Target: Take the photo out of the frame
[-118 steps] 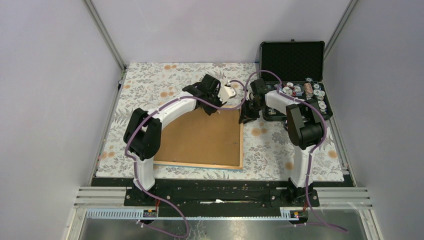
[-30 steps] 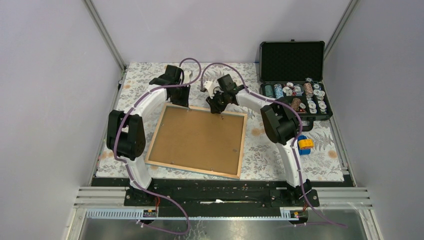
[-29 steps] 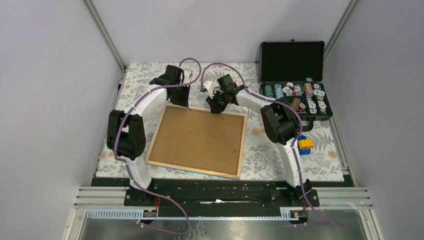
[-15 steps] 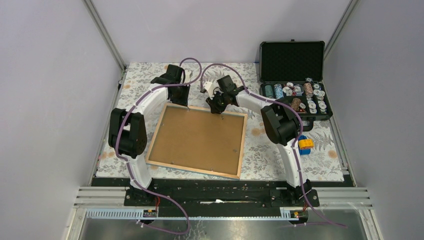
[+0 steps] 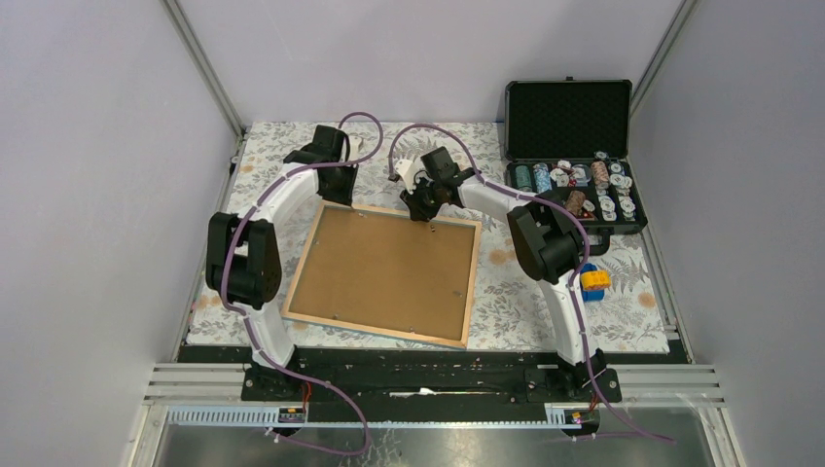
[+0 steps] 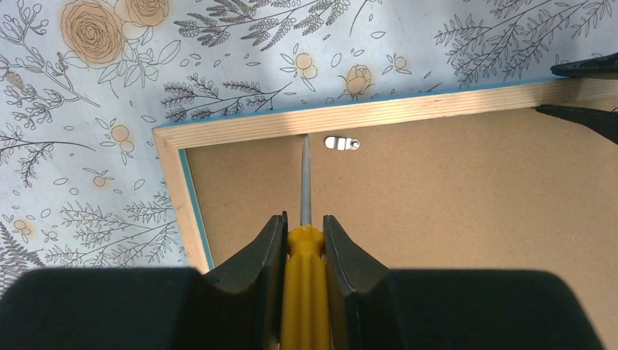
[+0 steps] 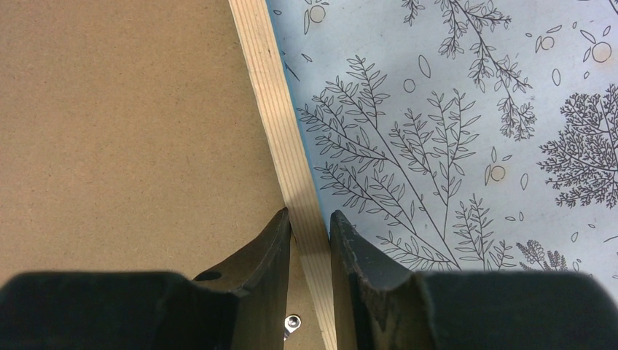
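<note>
With the frame [image 5: 384, 272] face down mid-worktop [image 5: 282, 165], the photo hidden under its backing, the right tool [image 7: 310, 214] pinches the far rim while the left tool [image 6: 304, 222], clamped on a screwdriver [image 6: 305, 182], probes beside the far-left clip [image 6: 342, 143], which is already turned aside.

frame [image 5: 384, 272] front: hidden, face-down | screwdriver [image 6: 306, 255] handle: cut off | case [image 5: 569, 117] contents: too small
</note>
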Motion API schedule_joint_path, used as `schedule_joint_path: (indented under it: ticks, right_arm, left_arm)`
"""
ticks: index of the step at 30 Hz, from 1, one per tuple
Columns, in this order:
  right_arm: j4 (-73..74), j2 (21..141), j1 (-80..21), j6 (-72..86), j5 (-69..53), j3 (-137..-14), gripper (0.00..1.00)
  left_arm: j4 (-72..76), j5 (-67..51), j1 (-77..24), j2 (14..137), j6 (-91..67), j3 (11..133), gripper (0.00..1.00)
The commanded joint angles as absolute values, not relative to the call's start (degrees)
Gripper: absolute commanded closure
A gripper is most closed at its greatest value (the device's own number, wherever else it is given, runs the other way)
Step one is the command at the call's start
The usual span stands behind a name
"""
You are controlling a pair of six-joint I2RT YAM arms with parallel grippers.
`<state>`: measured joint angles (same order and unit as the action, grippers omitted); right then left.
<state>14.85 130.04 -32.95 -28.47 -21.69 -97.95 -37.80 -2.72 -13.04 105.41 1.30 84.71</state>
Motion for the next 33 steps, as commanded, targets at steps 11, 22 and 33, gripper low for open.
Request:
schedule_joint_path:
  ticks: [11,22,33]
  right_arm:
    - [23.0,130.5,-32.8,-28.2,-15.7,-95.8,1.0]
    - [23.0,130.2,-32.7,-28.1,-15.9,-95.4,1.0]
    - [23.0,130.3,-32.7,-28.0,-15.7,-95.4,1.0]
  left_arm:
    - [-37.8,-5.5,-12.1,103.3,5.9,86.4,1.0]
    - [-36.5,-9.4,-13.3,105.2,6.1,87.6,1.0]
    - [-36.5,-9.2,-13.5,106.9,6.3,87.8,1.0]
